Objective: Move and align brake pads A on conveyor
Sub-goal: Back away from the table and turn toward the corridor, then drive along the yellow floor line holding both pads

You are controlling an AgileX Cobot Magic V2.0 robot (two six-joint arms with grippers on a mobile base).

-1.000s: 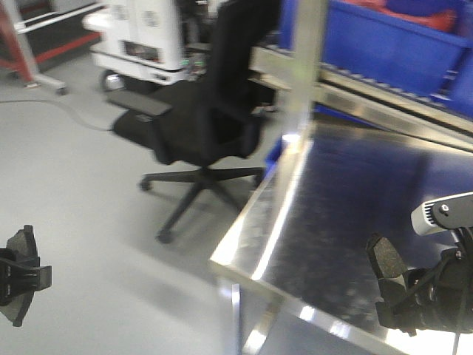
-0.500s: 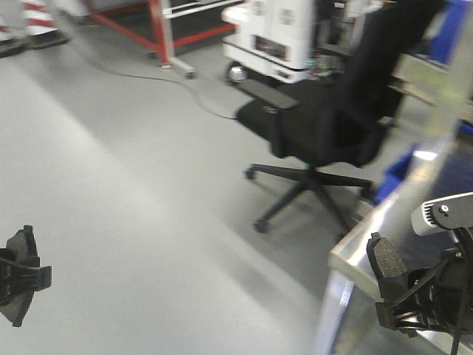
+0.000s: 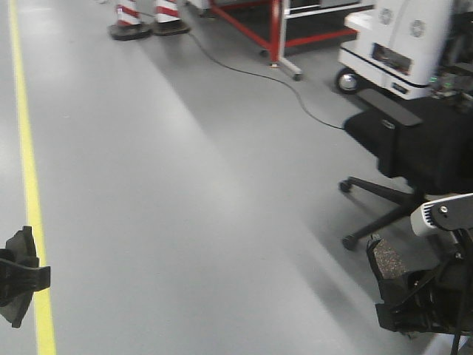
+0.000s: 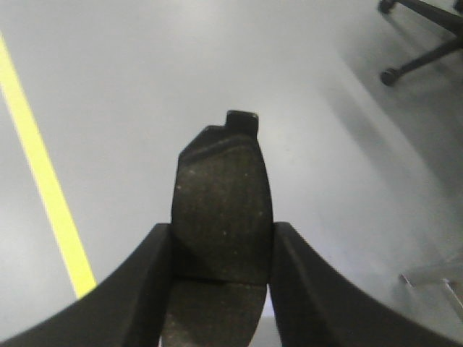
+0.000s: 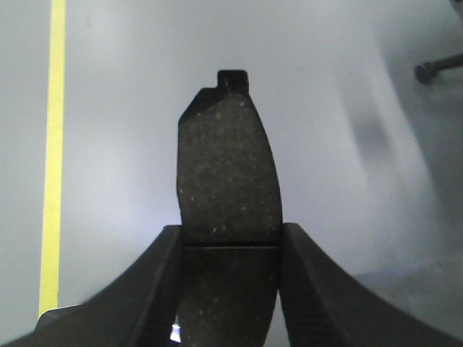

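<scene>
Both pincers are clamping a brake pad each: my left gripper (image 4: 221, 289) is gripping one brake pad (image 4: 221, 206) by its lower half, and my right gripper (image 5: 228, 289) is holding the other brake pad (image 5: 228, 170) the same way. I am facing open grey floor (image 3: 185, 185) beside an office chair (image 3: 414, 148); the conveyor is probably out of view. I am judging that steady grips matter most now, keeping both pads from slipping until the belt is showing.
</scene>
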